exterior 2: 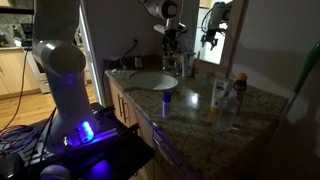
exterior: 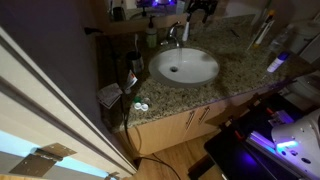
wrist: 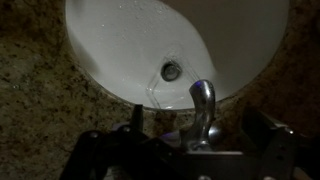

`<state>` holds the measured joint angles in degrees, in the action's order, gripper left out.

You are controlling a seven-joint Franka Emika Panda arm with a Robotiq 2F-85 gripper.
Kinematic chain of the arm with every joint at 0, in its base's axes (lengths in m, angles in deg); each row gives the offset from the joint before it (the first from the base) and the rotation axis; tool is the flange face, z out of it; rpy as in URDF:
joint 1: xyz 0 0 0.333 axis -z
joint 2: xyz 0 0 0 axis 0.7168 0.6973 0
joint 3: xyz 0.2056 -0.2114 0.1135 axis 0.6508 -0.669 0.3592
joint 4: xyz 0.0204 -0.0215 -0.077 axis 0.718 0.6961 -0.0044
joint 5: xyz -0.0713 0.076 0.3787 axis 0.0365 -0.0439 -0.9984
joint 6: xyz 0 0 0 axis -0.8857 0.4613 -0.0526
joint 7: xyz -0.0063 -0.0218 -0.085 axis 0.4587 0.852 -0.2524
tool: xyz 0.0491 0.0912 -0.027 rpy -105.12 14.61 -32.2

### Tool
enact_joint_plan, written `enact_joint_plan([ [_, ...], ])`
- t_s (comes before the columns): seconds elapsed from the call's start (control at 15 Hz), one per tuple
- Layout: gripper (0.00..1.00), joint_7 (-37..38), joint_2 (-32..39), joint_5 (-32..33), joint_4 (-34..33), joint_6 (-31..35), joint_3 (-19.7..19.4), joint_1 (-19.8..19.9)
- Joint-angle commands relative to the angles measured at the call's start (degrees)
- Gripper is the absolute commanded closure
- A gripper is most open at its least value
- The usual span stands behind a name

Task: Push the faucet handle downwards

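Note:
A small chrome faucet [exterior: 176,34] stands behind the white basin [exterior: 200,70] on a speckled granite counter. In the wrist view its curved spout [wrist: 203,98] reaches over the basin [wrist: 120,50], whose drain [wrist: 171,71] shows below it. My gripper [wrist: 195,124] is open, with one dark finger on each side of the faucet and the faucet body between them. The faucet handle merges with the chrome body near my palm, so I cannot make out its position. In an exterior view my gripper [exterior 2: 172,38] hangs just above the faucet [exterior 2: 172,62].
A greenish soap bottle [exterior: 152,38] stands beside the faucet. Several bottles [exterior 2: 218,95] and a small blue-lit container [exterior 2: 167,102] stand on the counter. A mirror [exterior 2: 225,30] behind the sink reflects the gripper. Small items [exterior: 140,106] lie near the counter's front corner.

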<state>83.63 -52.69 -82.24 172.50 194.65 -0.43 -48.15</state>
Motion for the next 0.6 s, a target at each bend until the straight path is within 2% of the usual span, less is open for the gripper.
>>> enact_joint_plan([
  [0.0, 0.0, 0.11, 0.22, 0.19, -0.18, -0.2, 0.43, 0.39],
  [0.13, 0.0, 1.1, 1.67, 2.08, -1.75, -2.35, 0.12, 0.01],
  [0.33, 0.0, 0.48, 6.93, -0.81, -6.17, -0.67, 1.01, 0.42],
  [0.53, 0.0, 2.03, 10.88, -0.7, -10.9, 1.19, 1.11, -0.1],
])
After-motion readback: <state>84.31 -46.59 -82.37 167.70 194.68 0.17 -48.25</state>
